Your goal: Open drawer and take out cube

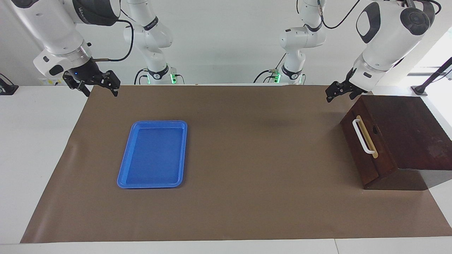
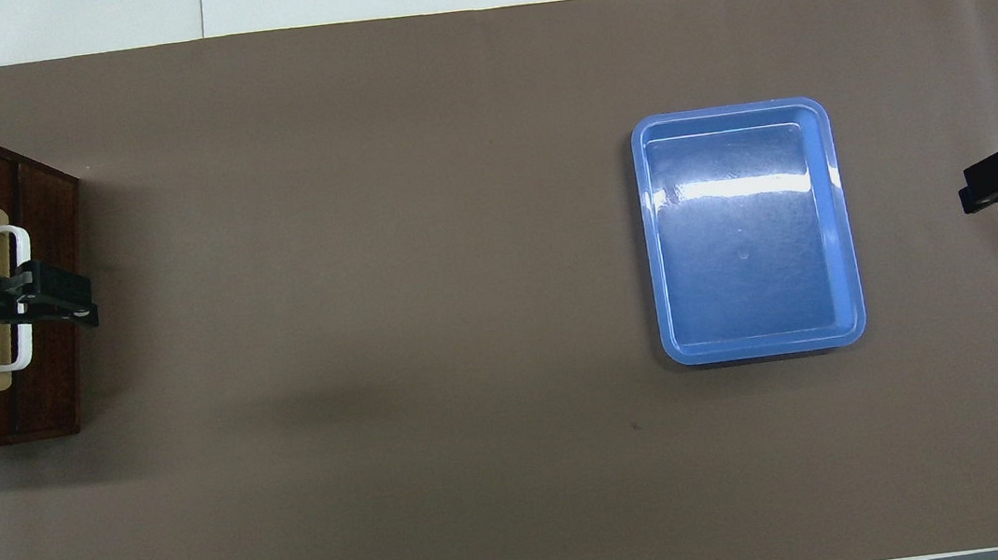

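One drawer (image 1: 365, 143) shows, pushed fully into the one dark brown wooden box (image 1: 406, 134) at the left arm's end of the worktop (image 1: 247, 148), its dark front carrying a single white bar handle (image 1: 363, 136). One blue tray (image 1: 153, 154) lies flat toward the right arm's end, well apart from the box, with nothing in it. One brown paper sheet (image 1: 247, 197) covers most of the worktop.

Two hands, one per arm. The left hand (image 1: 339, 91) hangs in the air high above the front of the box, fingers spread and grasping nothing (from overhead it overlaps the handle, but the facing view shows it clear of it). The right hand (image 1: 94, 83) hangs over the middle of the sheet's edge at its own end, also spread wide and holding nothing.

No cube can be seen; the closed drawer hides its inside. The box is cut off at the frame edge in both views, and overhead the right hand shows only in part.
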You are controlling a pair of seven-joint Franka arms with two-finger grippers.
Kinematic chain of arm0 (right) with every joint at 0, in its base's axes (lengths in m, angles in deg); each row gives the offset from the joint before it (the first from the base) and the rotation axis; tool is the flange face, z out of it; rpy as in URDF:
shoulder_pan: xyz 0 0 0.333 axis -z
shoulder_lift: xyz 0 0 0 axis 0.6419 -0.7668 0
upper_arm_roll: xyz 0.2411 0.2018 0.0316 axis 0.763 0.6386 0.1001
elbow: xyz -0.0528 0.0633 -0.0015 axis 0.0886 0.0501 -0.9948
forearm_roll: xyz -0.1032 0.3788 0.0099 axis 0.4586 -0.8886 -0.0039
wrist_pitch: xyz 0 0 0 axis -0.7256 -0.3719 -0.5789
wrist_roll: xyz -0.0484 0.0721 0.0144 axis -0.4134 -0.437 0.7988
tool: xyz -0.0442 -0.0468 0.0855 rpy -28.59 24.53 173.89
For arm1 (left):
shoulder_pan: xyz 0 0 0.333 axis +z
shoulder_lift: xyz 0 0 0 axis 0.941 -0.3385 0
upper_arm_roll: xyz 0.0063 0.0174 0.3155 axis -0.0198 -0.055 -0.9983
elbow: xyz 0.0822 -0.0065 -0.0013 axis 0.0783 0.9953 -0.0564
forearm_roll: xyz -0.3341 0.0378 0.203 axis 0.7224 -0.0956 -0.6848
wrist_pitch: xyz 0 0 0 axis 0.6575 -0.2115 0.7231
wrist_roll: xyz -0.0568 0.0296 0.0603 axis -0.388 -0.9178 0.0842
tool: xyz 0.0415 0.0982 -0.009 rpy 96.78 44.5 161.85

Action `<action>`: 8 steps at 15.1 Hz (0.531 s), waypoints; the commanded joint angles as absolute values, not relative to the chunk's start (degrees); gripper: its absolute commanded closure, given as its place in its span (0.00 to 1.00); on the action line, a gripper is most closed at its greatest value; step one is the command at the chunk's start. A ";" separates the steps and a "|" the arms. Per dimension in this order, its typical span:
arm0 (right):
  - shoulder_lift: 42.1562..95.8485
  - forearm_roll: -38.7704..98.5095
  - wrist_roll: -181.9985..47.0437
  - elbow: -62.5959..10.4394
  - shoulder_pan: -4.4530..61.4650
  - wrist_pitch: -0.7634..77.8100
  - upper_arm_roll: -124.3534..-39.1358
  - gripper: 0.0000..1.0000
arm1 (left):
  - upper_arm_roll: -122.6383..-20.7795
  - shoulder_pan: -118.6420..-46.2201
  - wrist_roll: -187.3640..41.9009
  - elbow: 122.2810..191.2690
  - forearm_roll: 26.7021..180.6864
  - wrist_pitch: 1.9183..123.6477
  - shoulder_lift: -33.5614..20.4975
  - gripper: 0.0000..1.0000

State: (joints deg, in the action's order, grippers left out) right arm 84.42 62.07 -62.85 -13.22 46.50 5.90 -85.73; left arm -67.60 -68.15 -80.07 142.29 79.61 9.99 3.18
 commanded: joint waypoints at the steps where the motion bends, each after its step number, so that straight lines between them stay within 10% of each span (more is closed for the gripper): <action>1: 84.70 63.36 -62.38 -13.12 46.79 6.44 -85.25 0.00 | -68.23 -68.02 -81.14 141.00 79.96 8.95 2.74 0.00; 8: 84.70 63.36 -62.47 -13.21 46.79 6.44 -85.25 0.00 | -68.32 -68.19 -84.91 145.02 75.32 16.30 3.96 0.00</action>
State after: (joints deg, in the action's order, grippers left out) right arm 84.42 62.07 -62.85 -13.19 46.50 5.90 -85.73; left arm -68.15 -68.15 -82.94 142.48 77.67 11.74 3.17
